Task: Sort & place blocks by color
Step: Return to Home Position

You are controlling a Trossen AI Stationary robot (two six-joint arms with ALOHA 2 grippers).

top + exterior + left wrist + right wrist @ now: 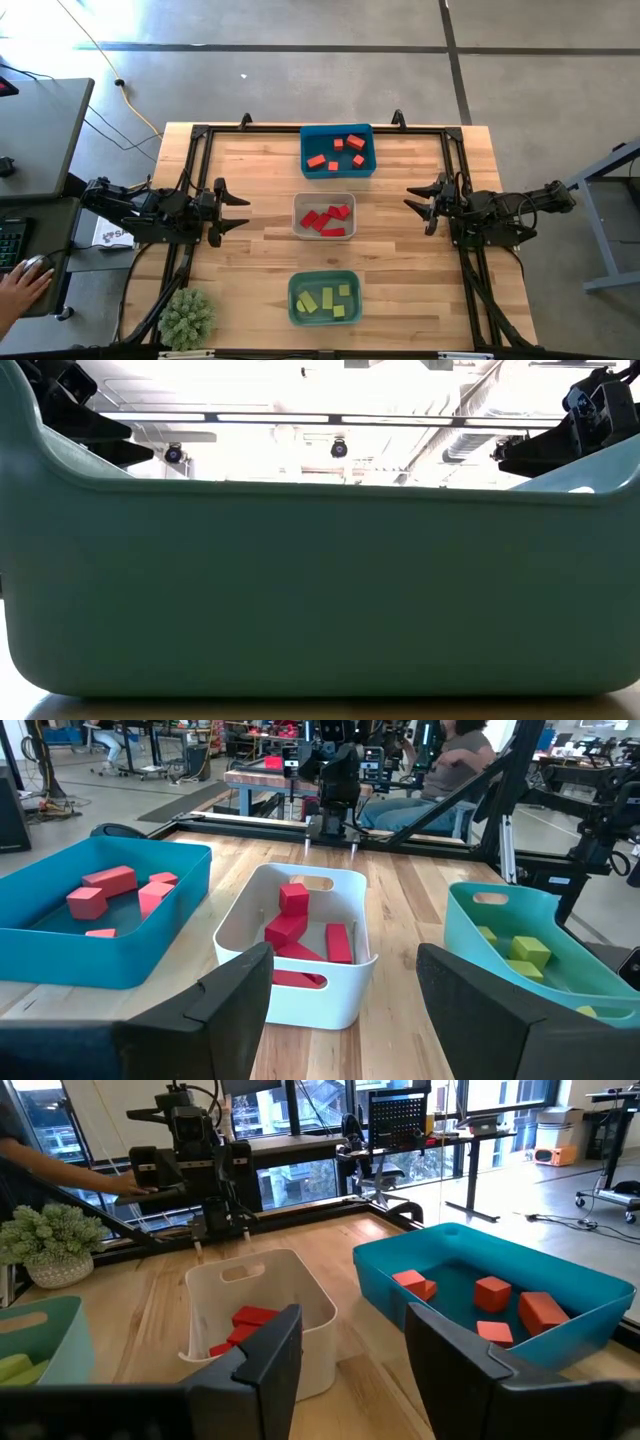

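The left gripper [243, 212] sits to the left of the white bin [324, 196]. It is clear of the bin and points at it, with its fingers partly open and nothing between them. The right gripper [413, 205] faces the white bin from the right, about as far off, and is also partly open and empty. Both hang well above the table [255, 270]. The low view is nearly filled by one bin's wall and shows only dark arm parts in its upper corners.

The white bin stands mid-table and holds the red blocks [322, 220] in a loose heap, several of them overlapping.

Behind the white bin, toward the table's far edge and just apart from it, is the blue bin [303, 150]. The orange blocks [356, 142] lie scattered across its floor.

In front of the white bin, toward the near edge, is the teal bin [292, 298]. The green blocks [307, 300] lie flat inside it.

The three bins form one straight row between the grippers.

A small plant [187, 318] stands at the table corner, front-left of the white bin and near the teal one. Far left of the white bin, off the table, a person's hand [22, 282] rests at a side desk.
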